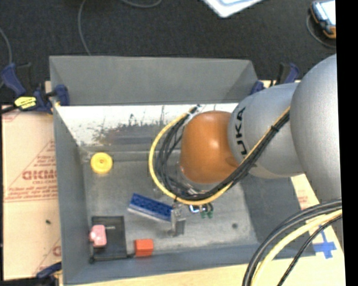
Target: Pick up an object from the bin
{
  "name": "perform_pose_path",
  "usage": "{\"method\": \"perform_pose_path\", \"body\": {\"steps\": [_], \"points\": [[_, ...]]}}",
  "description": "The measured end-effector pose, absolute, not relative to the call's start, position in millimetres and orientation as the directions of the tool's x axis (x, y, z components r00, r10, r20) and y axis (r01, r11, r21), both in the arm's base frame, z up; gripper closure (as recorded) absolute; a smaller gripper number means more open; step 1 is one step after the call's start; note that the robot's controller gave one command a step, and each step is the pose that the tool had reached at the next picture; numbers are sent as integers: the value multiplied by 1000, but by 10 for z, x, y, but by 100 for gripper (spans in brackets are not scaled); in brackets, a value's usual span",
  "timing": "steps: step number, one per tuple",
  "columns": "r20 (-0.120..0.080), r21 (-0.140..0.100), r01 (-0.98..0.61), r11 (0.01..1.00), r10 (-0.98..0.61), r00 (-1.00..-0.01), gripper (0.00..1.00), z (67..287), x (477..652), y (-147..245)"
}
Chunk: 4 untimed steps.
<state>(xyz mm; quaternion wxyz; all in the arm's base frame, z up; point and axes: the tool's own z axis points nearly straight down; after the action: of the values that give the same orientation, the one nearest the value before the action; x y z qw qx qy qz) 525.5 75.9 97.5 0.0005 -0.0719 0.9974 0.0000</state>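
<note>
Okay, gripper (pixel 178 220) is low in the grey bin (pixel 147 76), front-middle, just beside the right end of a flat blue brick (pixel 149 206); contact unclear. Released or clenched, cannot tell: the orange wrist cover (pixel 205 147) blocks it. Yellow round piece (pixel 101 163) sits well apart at left. Black square block (pixel 114 242) in the front-left corner, pink piece (pixel 98 236) on it, small orange block (pixel 144 247) just beside.

White paper (pixel 237 0), thin cable (pixel 80 28).
</note>
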Motion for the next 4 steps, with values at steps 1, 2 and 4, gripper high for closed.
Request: {"method": "perform_pose_path", "body": {"steps": [1, 2, 4], "points": [[-6, 1, -284, 959, -284, -959, 100, 703, 5450, 945], [-6, 1, -282, 960, -282, -960, 100, 703, 5450, 946], [-12, 0, -314, 950, -314, -949, 100, 1441, 5502, 1066]]}}
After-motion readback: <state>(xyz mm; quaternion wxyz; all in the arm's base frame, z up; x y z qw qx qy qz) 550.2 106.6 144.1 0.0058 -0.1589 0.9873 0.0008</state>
